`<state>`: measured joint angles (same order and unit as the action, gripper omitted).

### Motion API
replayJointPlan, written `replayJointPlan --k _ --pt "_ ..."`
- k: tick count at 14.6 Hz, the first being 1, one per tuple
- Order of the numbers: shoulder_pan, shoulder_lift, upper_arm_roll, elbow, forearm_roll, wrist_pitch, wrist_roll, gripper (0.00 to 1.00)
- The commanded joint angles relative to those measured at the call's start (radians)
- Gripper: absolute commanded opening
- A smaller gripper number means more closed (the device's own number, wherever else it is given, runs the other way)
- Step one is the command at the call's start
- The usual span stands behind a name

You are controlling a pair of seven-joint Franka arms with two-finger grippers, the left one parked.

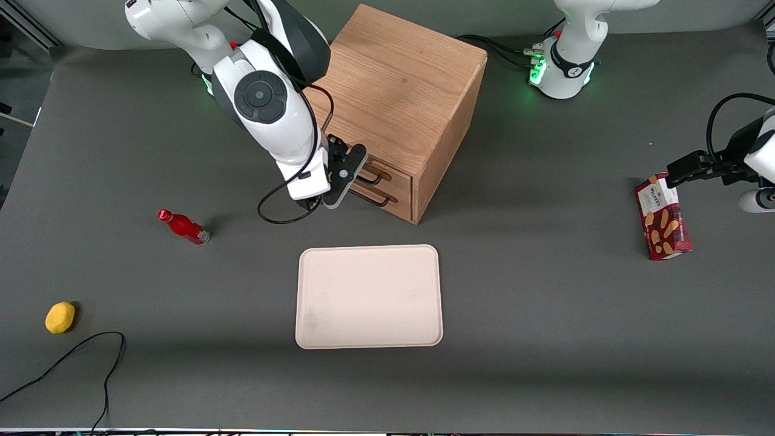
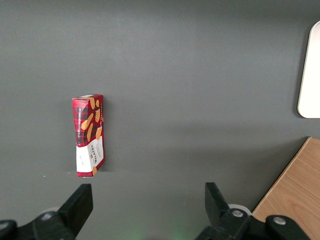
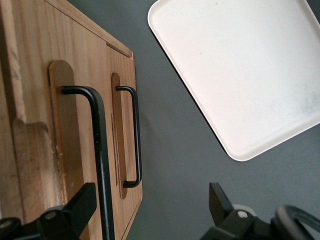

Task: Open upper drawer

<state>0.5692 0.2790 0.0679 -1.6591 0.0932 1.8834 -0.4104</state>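
I log the scene across the front view from the working arm's end of the desk (image 1: 545, 303) toward the parked arm's.

- Yellow round fruit (image 1: 60, 317): near the desk's front corner, a loose black cable (image 1: 79, 357) curling just beside it.
- Red bottle (image 1: 183, 227): lying tilted on the desk, well apart from the fruit and from the cabinet.
- End effector (image 1: 357, 175): hanging right in front of the drawer fronts, above handle height. In the right wrist view (image 3: 150, 210) I see its fingers (image 3: 80, 205) spread wide, holding nothing; one finger appears just beside the nearer black handle.
- Wooden cabinet (image 1: 399, 91): oak cube, turned at an angle to the desk edge.
- Upper drawer (image 1: 387, 172): top one of two light oak fronts, closed flush with the cabinet face, black wire bar handle (image 3: 100, 165) over an oval recess.
- Lower drawer (image 1: 393, 203): directly beneath, same front and handle (image 3: 134, 135), also closed.
- Cream tray (image 1: 369, 297): nearer to the front camera than the cabinet, with a strip of bare desk between its rim and the drawer fronts.
- Red biscuit box (image 1: 663, 218): lying on its side toward the parked arm's end, well apart from the cabinet.
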Motion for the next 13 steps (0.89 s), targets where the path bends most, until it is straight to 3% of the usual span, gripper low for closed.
replayJointPlan --k 1,13 --pt "0.006 -0.012 0.003 -0.039 0.034 0.040 -0.021 1.00" --pt "0.004 -0.006 0.003 -0.119 0.033 0.152 -0.031 1.00"
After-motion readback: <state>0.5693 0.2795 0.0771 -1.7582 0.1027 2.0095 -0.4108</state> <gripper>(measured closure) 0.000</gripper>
